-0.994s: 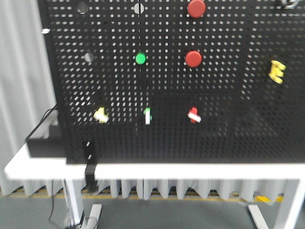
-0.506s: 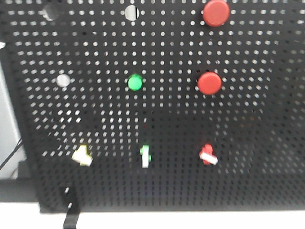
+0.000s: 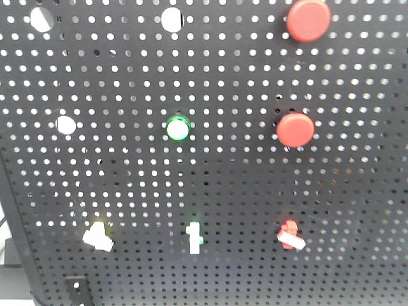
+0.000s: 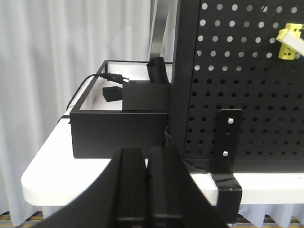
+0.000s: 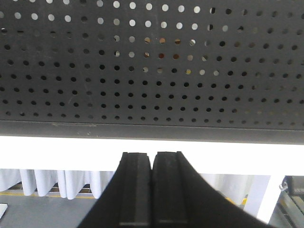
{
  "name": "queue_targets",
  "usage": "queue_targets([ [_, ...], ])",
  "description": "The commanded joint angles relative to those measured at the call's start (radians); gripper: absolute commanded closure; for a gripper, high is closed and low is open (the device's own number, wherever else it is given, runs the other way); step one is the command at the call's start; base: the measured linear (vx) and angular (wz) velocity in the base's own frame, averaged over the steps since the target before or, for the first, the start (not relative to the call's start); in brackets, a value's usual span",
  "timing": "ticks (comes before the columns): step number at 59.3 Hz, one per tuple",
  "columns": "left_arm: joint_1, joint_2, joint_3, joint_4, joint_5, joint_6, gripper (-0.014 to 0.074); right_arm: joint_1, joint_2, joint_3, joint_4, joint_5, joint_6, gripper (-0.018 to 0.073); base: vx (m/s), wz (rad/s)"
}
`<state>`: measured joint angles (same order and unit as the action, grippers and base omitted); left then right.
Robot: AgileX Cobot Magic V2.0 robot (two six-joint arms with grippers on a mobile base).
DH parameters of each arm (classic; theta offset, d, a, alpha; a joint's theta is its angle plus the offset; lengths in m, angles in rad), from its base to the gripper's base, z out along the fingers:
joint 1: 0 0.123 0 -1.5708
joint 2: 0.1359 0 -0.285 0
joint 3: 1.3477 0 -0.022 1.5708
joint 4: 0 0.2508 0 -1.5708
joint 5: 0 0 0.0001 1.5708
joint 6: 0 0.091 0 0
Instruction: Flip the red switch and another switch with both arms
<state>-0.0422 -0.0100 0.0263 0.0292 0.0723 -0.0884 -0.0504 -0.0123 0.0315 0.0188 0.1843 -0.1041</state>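
Observation:
On the black pegboard (image 3: pixel 242 172) the small red switch (image 3: pixel 291 234) with a white lever sits low at the right. The pale yellow switch (image 3: pixel 97 237) sits low at the left, and it also shows at the top right of the left wrist view (image 4: pixel 290 42). Neither arm appears in the front view. My left gripper (image 4: pixel 147 154) is shut and empty, low in front of the table edge, left of and below the yellow switch. My right gripper (image 5: pixel 152 159) is shut and empty below the pegboard's bottom edge; no switch shows in that view.
Two large round red buttons (image 3: pixel 308 20) (image 3: pixel 295 129) and a round green-ringed button (image 3: pixel 178 128) stand above. A white toggle with green base (image 3: pixel 194 238) sits between the switches. A black box (image 4: pixel 116 128) with cable rests on the white table (image 4: pixel 52 175), beside a black bracket (image 4: pixel 229 142).
The front view has closed in on the pegboard: the table legs and most of the tabletop have left the frame, and the buttons and switches appear larger and lower.

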Motion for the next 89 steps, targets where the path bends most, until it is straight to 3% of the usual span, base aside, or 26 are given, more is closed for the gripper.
queue_targets([
  [1, -0.002, -0.009, 0.018, -0.007, -0.085, -0.008, 0.0594, 0.001, -0.011, 0.005, -0.002, -0.083, -0.001, 0.0566, 0.04, 0.01],
  [45, -0.002, -0.009, 0.018, 0.010, -0.106, 0.010, 0.0594, 0.001, -0.011, 0.005, -0.003, -0.088, -0.039, 0.0566, 0.00, 0.00],
  [60, -0.002, -0.009, 0.012, -0.029, -0.134, -0.027, 0.0594, 0.001, -0.011, 0.005, 0.017, -0.165, -0.020, 0.0566, 0.00, 0.00],
  [79, -0.002, -0.009, 0.012, -0.029, -0.283, -0.028, 0.0594, 0.001, -0.011, 0.005, 0.061, -0.282, -0.008, 0.0566, 0.00, 0.00],
  [89, -0.002, -0.009, 0.005, -0.029, -0.441, -0.046, 0.0594, 0.001, -0.010, -0.007, 0.102, -0.475, 0.029, 0.0566, 0.00, 0.00],
])
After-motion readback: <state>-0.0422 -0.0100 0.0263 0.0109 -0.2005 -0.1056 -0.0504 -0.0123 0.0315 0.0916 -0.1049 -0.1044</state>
